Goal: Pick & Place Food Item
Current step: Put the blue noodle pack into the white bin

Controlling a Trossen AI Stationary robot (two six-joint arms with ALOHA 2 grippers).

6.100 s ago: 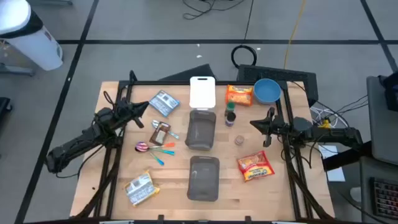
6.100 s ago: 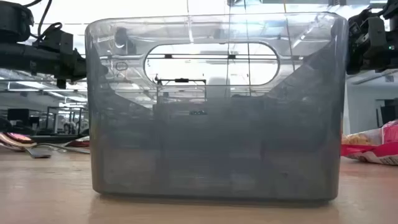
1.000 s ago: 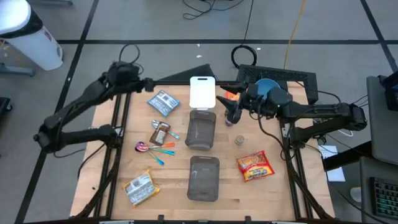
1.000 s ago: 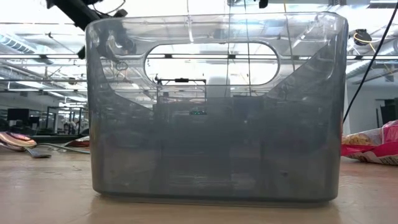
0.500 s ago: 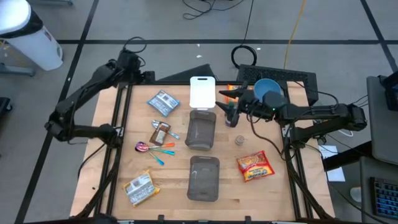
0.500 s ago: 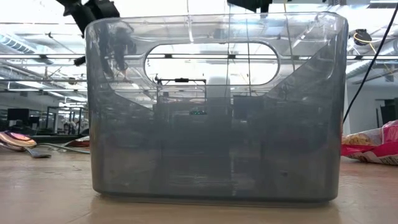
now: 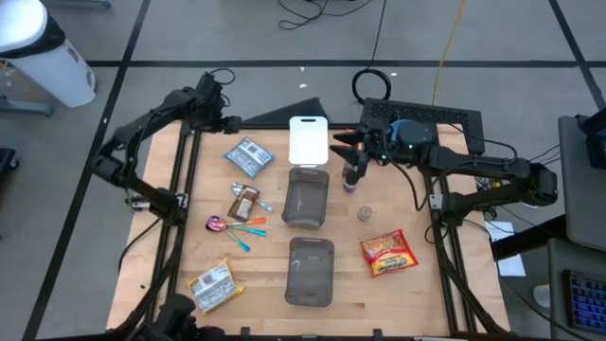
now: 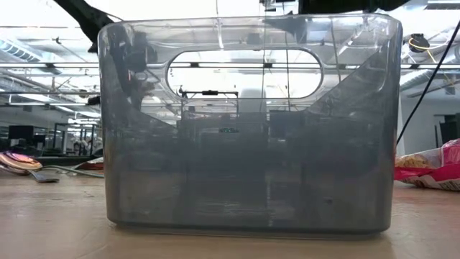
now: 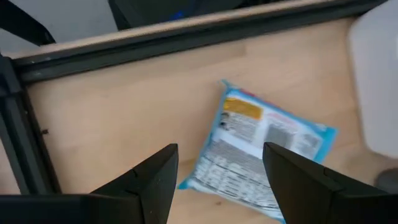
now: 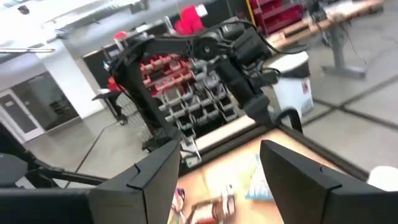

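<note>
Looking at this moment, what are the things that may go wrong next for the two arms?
The right gripper hangs open high above the small dark bottle; one careless descent may tip it, perhaps against the clear container.

The left gripper is open near the table's back edge. If it descends on the blue packet, the flat bag may slide away instead of entering between the fingers.

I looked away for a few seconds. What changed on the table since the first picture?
Both arms swung toward the far edge: the left gripper now hangs above the blue packet, the right gripper high above the small bottle. Both are open and empty. Everything on the table stayed put.
</note>
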